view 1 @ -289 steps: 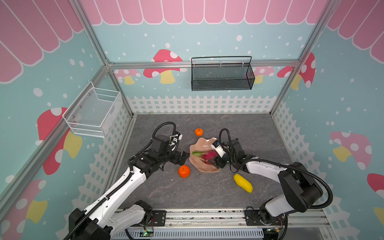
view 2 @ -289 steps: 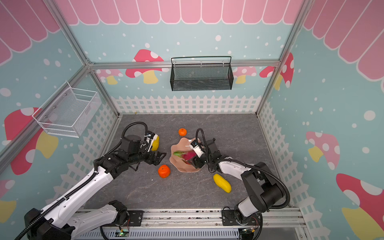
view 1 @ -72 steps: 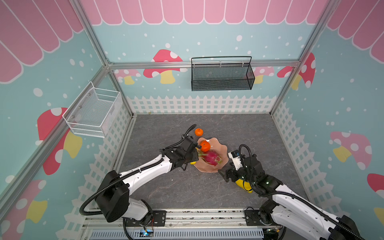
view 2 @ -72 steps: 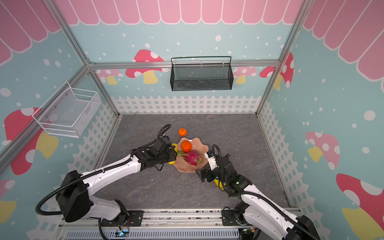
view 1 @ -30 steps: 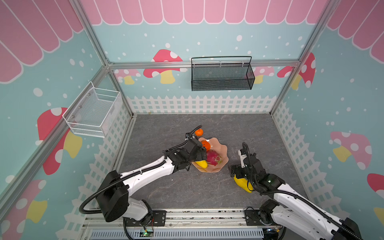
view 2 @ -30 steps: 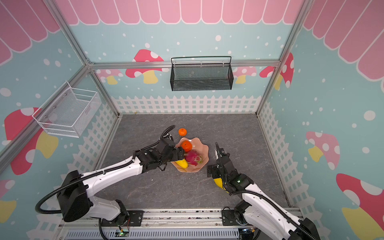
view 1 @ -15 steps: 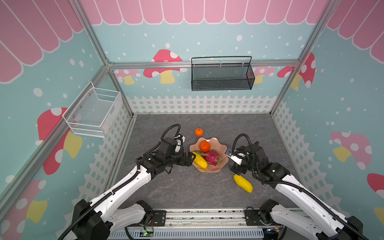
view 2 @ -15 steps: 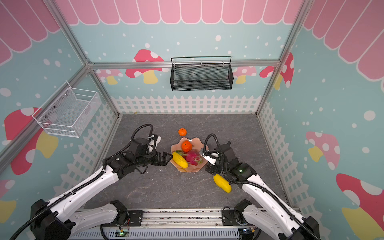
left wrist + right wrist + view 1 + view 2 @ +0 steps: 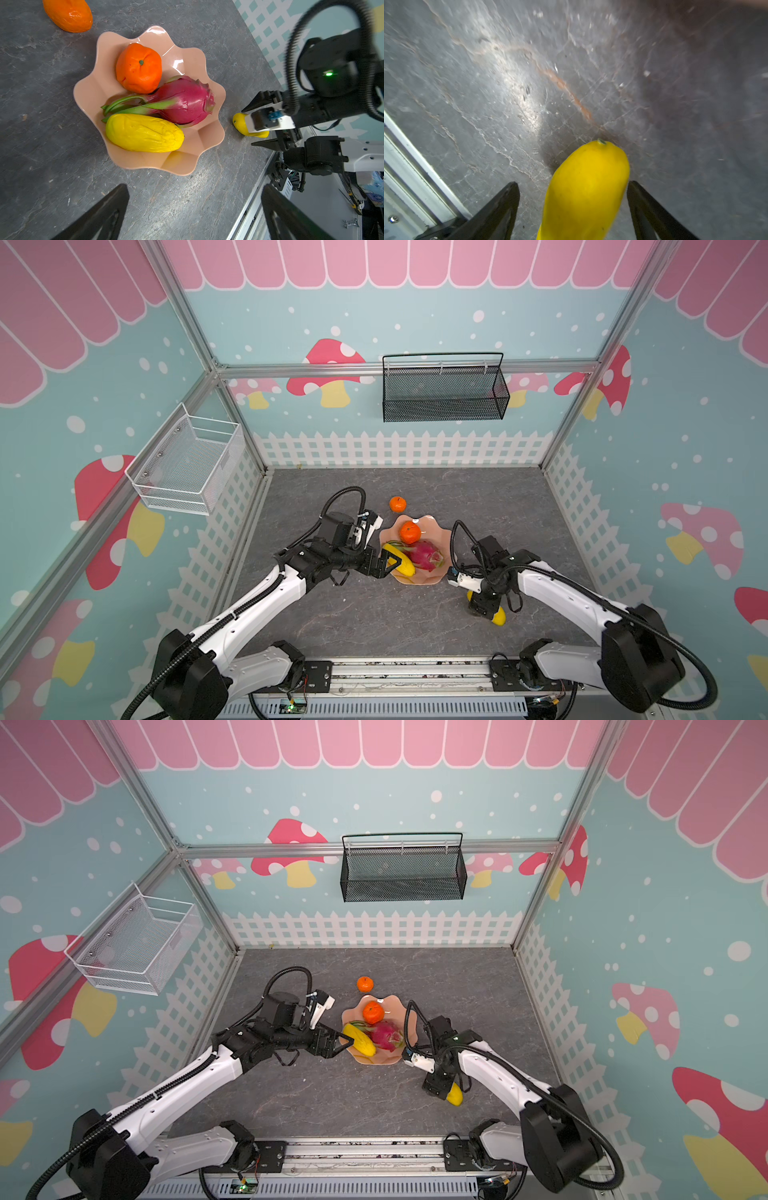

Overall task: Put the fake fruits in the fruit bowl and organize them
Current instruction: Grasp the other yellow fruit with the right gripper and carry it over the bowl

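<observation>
Your right hand (image 9: pixel 484 610) points down at the surface (image 9: pixel 365 618) with its fingers (image 9: pixel 645 205) straddling the loose yellow fruit (image 9: pixel 587 187). The right wrist view shows clear daylight between one finger and the fruit, while the other finger sits right at the skin; I can't tell if it touches. So that hand is partly spread around the fruit, not clamped on it, and the fruit lies on the surface. In both top views the fruit's far end pokes out from under the hand (image 9: pixel 455 1096), near the front rail and just off the fruit bowl (image 9: pixel 440 531) on the right-arm side. Your left hand (image 9: pixel 390 566) is spread wide and holds nothing. It reaches in from the left, slanting down, fingertips over the bowl's near-left rim, above the end of the second yellow fruit (image 9: pixel 143 133). The left wrist view shows both of its fingers (image 9: pixel 108 209) apart from the bowl, with bare surface between them. Inside the bowl the second yellow fruit lies along the near side, the dragon fruit (image 9: pixel 182 99) lies beside it and touching it, green tips toward the left arm, and one tangerine (image 9: pixel 138 67) sits at the far side against the dragon fruit. The loose tangerine (image 9: pixel 397 504) sits on the surface just behind the bowl's far rim, outside it.
</observation>
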Tool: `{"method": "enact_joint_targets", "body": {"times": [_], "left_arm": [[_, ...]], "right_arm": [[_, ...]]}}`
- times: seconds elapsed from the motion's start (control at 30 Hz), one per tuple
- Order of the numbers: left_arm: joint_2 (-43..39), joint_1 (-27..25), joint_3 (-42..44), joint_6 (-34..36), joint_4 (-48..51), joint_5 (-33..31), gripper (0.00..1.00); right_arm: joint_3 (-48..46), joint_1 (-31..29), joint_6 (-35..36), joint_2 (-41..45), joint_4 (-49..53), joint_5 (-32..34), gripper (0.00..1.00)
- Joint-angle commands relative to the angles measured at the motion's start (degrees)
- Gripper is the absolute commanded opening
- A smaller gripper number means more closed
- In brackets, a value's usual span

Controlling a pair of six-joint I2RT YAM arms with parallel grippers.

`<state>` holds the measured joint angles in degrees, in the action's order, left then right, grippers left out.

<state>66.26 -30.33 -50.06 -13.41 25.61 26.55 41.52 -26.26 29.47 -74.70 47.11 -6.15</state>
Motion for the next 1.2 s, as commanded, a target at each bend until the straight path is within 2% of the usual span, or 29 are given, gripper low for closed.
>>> {"method": "enact_joint_targets", "body": {"times": [0.0,0.1,0.2,0.37,0.6,0.7,0.77,0.9,1.0,1.17], "left_arm": [[-1.4,0.7,0.2,2.4,-0.3,-0.2,1.00],[-0.7,1.2,-0.1,2.2,-0.4,-0.2,1.00],[-0.2,1.8,-0.4,2.0,-0.4,-0.1,1.00],[0.2,2.5,-0.3,1.6,-0.6,-0.8,1.00],[0.5,2.8,-0.5,1.4,-0.6,-1.7,1.00],[0.6,2.8,-0.5,1.2,-0.6,-2.8,1.00],[0.9,2.8,-1.0,0.9,-0.5,-3.2,1.00],[1.2,2.7,-3.0,-0.5,-0.1,-4.6,1.00],[0.8,2.7,-4.7,-1.6,1.0,-8.4,1.00],[-0.1,2.7,-5.7,-2.7,2.8,-13.3,1.00]], "right_arm": [[-0.3,1.3,1.6,-3.0,2.5,0.3,0.81],[-1.1,1.5,2.2,-4.7,2.0,1.2,0.80],[-1.5,1.6,3.0,-5.6,1.1,-0.7,0.67],[0.9,1.7,4.3,-2.8,0.0,0.4,0.45],[7.8,1.7,3.6,7.2,-1.4,2.2,0.42],[12.2,1.8,1.7,7.9,-7.7,-1.2,0.41],[15.3,2.0,-2.1,4.9,-12.3,-3.9,0.40],[26.3,2.3,-10.2,-8.6,-13.6,-1.9,0.40],[33.5,2.7,-12.2,-17.5,-12.2,-0.9,0.40],[40.0,3.0,-14.8,-26.2,-12.2,-1.9,0.41]]}}
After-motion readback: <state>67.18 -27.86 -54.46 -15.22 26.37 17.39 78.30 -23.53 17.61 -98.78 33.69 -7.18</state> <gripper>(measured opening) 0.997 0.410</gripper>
